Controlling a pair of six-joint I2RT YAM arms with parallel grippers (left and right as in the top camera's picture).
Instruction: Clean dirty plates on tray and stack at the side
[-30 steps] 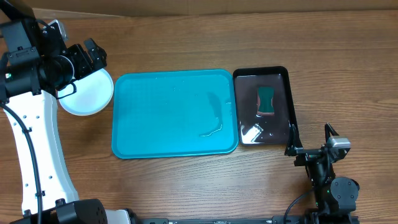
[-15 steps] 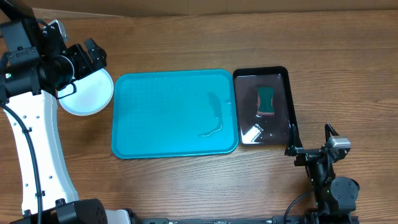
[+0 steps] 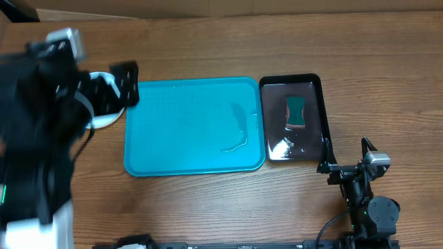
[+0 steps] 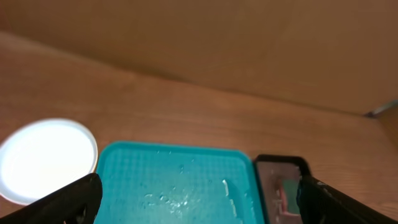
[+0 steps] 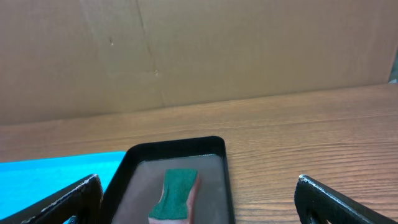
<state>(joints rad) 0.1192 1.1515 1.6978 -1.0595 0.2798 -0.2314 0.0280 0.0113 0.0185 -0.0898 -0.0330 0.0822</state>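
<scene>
White plate: off the tray, beside its left rim, toward the table's far-left corner | left gripper: jaws wide, empty, plate to their left; the nearer arm | right gripper: jaws wide, empty, near the right edge.

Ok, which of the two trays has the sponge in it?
The smaller black tray, right of the turquoise tray: the green sponge lies in it; the turquoise one holds only water droplets.

Wooden table carries turquoise tray; black tray beside; white plate.
</scene>
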